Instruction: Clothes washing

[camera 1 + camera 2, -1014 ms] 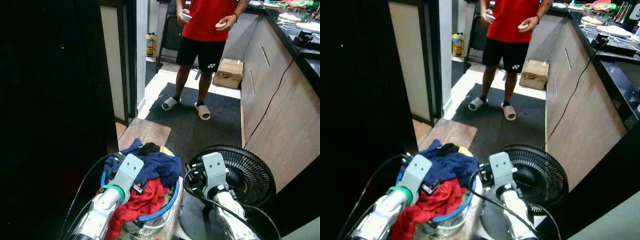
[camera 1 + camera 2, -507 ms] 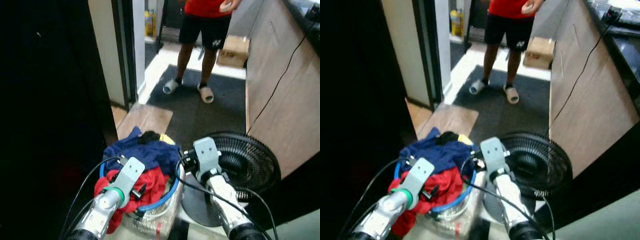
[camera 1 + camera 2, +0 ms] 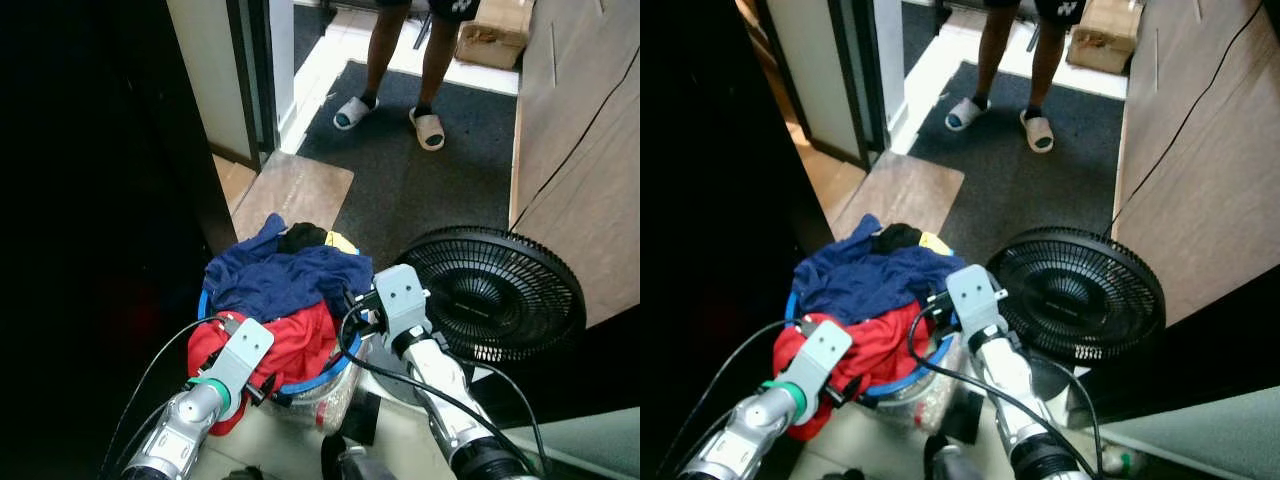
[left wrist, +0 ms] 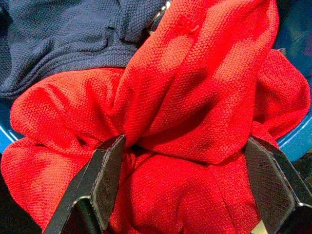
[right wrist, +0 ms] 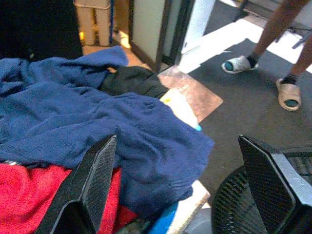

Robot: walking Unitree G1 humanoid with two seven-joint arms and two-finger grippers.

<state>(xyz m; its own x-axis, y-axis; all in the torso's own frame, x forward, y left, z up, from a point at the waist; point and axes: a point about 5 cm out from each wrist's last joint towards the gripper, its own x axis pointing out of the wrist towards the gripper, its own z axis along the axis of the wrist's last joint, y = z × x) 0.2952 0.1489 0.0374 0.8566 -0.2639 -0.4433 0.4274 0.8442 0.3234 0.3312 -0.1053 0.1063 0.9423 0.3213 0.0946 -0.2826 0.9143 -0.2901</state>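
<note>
Dark carpet (image 3: 420, 190) runs ahead of us through a narrow passage, with a dark wall on our left and a wooden cabinet front (image 3: 580, 180) on our right. A person's legs in sandals (image 3: 400, 60) stand well ahead on the carpet. A black floor fan (image 3: 495, 290) lies just beside our right arm.

Below us sits a blue-rimmed laundry basket (image 3: 335, 375) heaped with clothes: a navy garment (image 3: 285, 275) on the far side, a red garment (image 3: 295, 345) nearer us, and a small black piece (image 3: 300, 238) at the far edge, with a scrap of yellow beside it.

Our left pincer (image 4: 183, 183) is spread wide, its two black fingers pressed down on either side of a thick fold of the red garment, not yet clenched on it. Our right pincer (image 5: 180, 180) is also released, hovering at the basket's right edge over the navy garment, holding nothing.

We judge the step in hand to be taking hold of the load, either the red cloth or the basket itself; we cannot tell which. To do it well, we should close the left fingers on the raised fold, deep enough to catch several layers so the knit does not slip out. The right pincer should find the rim or cloth before any lift, keeping its cable and the fan's grille clear. A slow, level lift would keep the loose pile from spilling.
</note>
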